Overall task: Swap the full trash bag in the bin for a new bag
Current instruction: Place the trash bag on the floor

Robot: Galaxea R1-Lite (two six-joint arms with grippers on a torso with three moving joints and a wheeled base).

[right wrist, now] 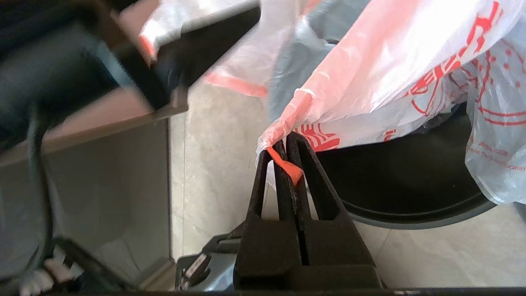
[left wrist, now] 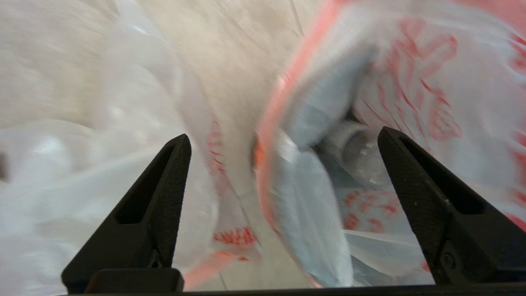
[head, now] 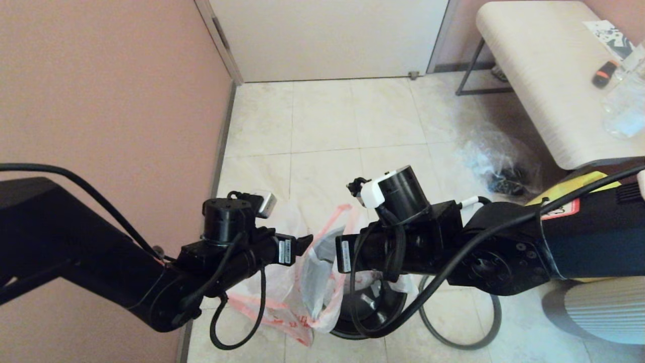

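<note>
From the head camera, both black arms reach in over a tiled floor beside a pink wall. The left gripper (head: 305, 243) sits at the rim of a white bag (head: 302, 282) printed in red, which billows between the two arms. The right gripper (head: 336, 254) meets the bag from the other side, just above the bin (head: 375, 307), a dark round wastebasket standing on the floor directly under the right arm. A thin dark hoop (head: 461, 322) lies on the tiles, just to the bin's right. Near the bench (head: 544, 85) at upper right, a clear bag (head: 496, 161) with dark contents rests on the floor.

From the left wrist camera, the left gripper (left wrist: 283, 144) stands with its two black fingers (left wrist: 164, 197) spread wide apart, clasping nothing. The bag (left wrist: 411, 82) fills the scene ahead of it, its mouth gaping toward the camera with a red-edged fold hanging between the fingers.

From the right wrist camera, the right gripper (right wrist: 284, 142) is pinched tight on the bag (right wrist: 390, 74), a strip of its red edge caught between the closed fingers (right wrist: 308, 181). The bag drapes from there over the bin (right wrist: 411, 181), whose dark rim curves just beyond the fingertips. The left arm (right wrist: 102, 74) shows blurred at the far side.
</note>
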